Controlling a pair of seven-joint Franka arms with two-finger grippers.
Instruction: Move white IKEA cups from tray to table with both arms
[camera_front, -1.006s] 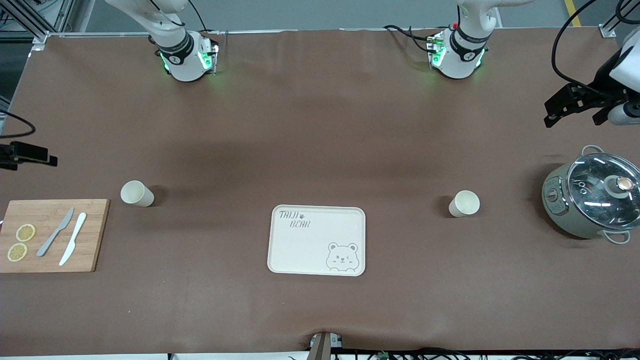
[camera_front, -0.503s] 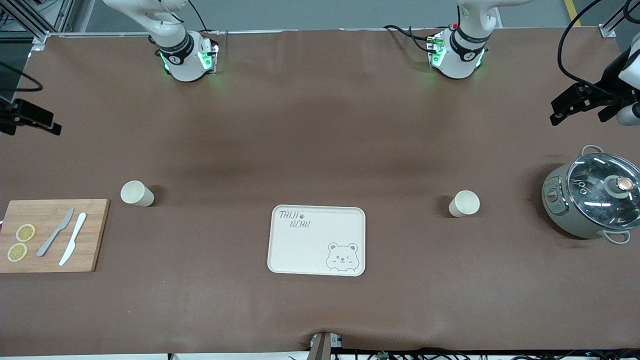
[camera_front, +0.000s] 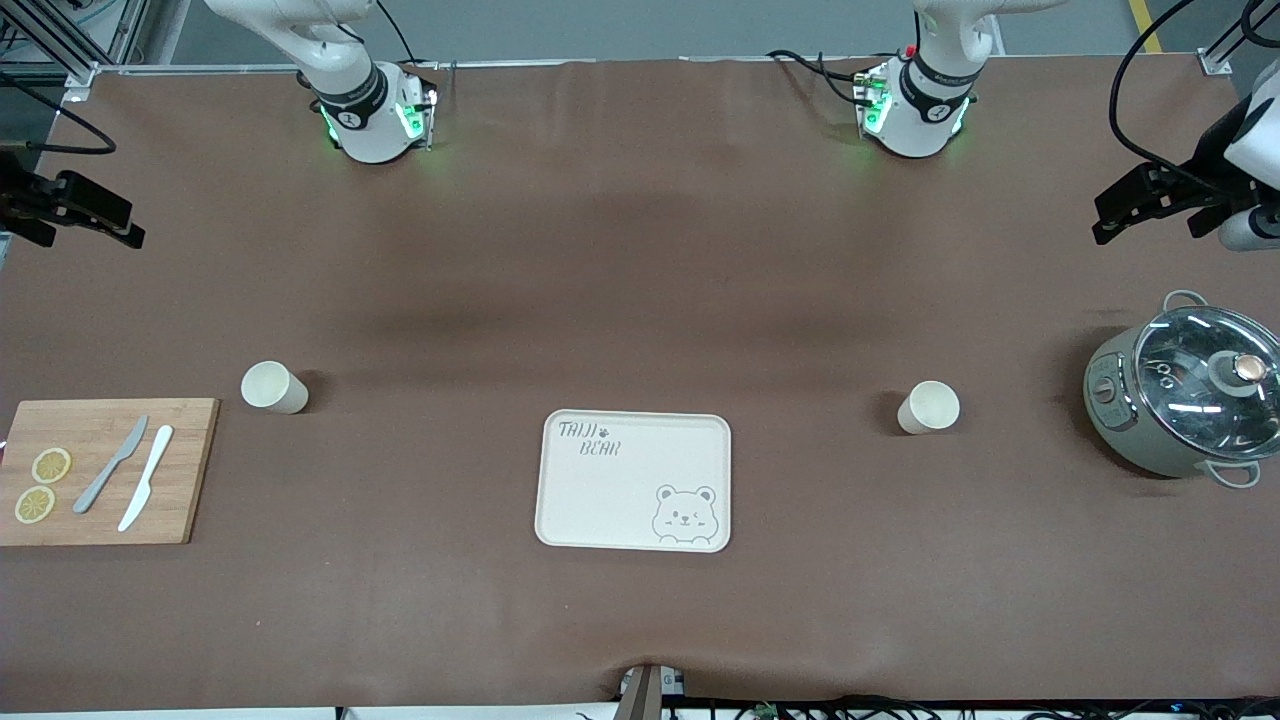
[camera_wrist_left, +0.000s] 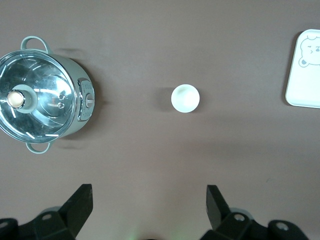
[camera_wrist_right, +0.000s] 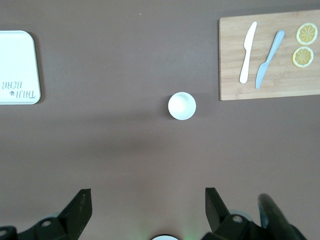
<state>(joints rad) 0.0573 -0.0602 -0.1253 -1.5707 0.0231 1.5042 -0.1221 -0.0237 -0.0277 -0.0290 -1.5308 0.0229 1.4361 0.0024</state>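
Two white cups stand upright on the brown table. One (camera_front: 273, 387) is beside the cutting board and also shows in the right wrist view (camera_wrist_right: 182, 105). The other (camera_front: 928, 407) stands between the bear tray and the pot and also shows in the left wrist view (camera_wrist_left: 185, 98). My right gripper (camera_front: 85, 225) hangs high over the table edge at the right arm's end, open and empty (camera_wrist_right: 147, 202). My left gripper (camera_front: 1148, 218) hangs high over the table at the left arm's end, open and empty (camera_wrist_left: 148, 200). Both are well away from the cups.
A cream bear tray (camera_front: 634, 480) lies mid-table, nearer the front camera than the cups. A bamboo cutting board (camera_front: 190, 470) with two knives and lemon slices lies at the right arm's end. A green pot with a glass lid (camera_front: 1185, 390) stands at the left arm's end.
My right gripper has moved along the table edge toward the robots' bases. My left gripper has shifted only slightly. The cups have not moved.
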